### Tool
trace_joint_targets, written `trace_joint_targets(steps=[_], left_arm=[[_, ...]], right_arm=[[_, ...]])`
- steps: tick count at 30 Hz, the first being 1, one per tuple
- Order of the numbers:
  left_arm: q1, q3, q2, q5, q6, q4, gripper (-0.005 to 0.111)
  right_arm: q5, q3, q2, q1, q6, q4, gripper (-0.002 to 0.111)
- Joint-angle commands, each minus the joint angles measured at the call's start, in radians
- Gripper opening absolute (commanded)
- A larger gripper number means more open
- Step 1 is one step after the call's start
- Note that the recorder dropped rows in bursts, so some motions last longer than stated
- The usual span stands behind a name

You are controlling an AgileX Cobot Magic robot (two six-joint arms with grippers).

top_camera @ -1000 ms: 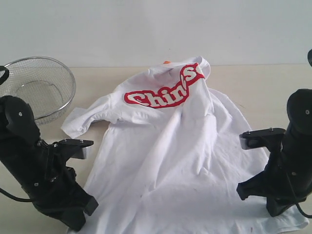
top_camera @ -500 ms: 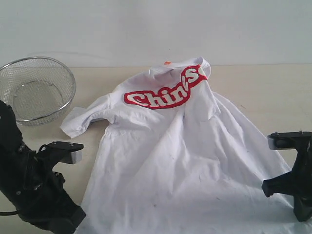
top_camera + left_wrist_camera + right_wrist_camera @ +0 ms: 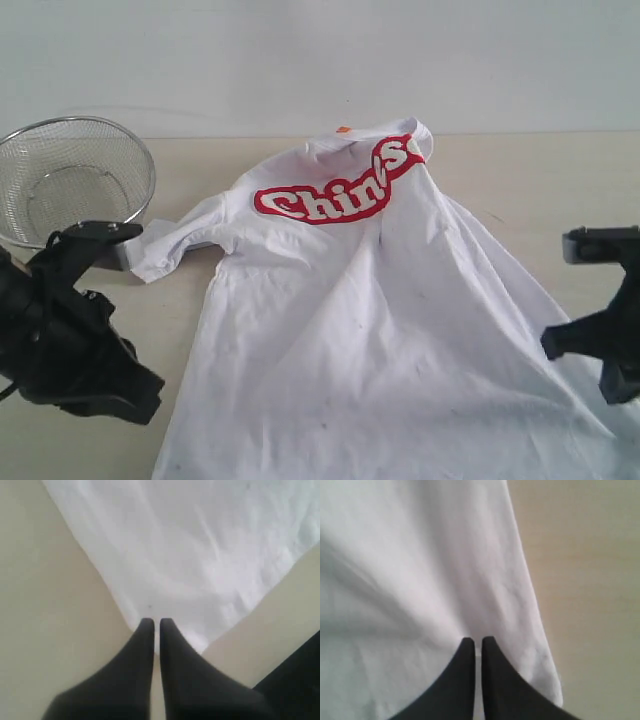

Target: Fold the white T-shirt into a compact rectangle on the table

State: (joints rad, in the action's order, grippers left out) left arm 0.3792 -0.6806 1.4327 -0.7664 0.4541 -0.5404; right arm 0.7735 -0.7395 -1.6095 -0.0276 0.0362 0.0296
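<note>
Noted white T-shirt (image 3: 380, 330) spread on table (image 3: 540, 180), collar at 12 o'clock, soft, light, floppy; left hand (image 3: 155, 622) and right hand (image 3: 474, 640) clenched but empty, raised near hem corners at 7 and 5 o'clock.

One white T-shirt (image 3: 380, 330), one wire-mesh basket (image 3: 70, 175), one table (image 3: 540, 180), two grippers, left gripper (image 3: 155, 622), right gripper (image 3: 475, 640)

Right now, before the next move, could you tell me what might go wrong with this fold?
The left gripper and right gripper pinch the white T-shirt near its edge, so the fabric could slip out.
The chest lettering is crumpled over, so creases may be folded in.
The sleeve lies near the wire basket and might catch it.
</note>
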Motion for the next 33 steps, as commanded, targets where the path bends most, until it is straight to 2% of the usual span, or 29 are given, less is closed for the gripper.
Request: trace_joint_targets(steps=[1,3,7,15,23,26,33], left_arm=[[0.003,-0.068,-0.008,0.043,-0.010,-0.009,0.004],[0.001,-0.157,0.027,0.064,-0.013,-0.005,0.004],[-0.021,-0.392,0.232,0.066,-0.021,0.010,0.004],[-0.072,-0.700,0.546,0.094,-0.021,0.017,0.004],[-0.079,-0.950,0.748,0.066,-0.029,0.028,0.004],[-0.079,-0.994,0.783,0.060,-0.037,0.028,0.004],[-0.079,-1.003,0.790,0.052,-0.037,0.032,0.004]], right_arm=[[-0.043,-0.103,0.022,-0.004,-0.097,0.158,0.000],[-0.073,-0.214,-0.010,-0.004,-0.199,0.302,0.000],[0.006,-0.542,-0.202,-0.004,-0.241,0.343,0.000],[0.032,-0.826,-0.484,-0.004,-0.299,0.355,0.000],[0.014,-0.908,-0.648,-0.002,-0.341,0.378,0.000],[-0.007,-0.908,-0.669,-0.002,-0.341,0.368,0.000],[-0.025,-0.908,-0.671,-0.002,-0.269,0.218,0.000]])
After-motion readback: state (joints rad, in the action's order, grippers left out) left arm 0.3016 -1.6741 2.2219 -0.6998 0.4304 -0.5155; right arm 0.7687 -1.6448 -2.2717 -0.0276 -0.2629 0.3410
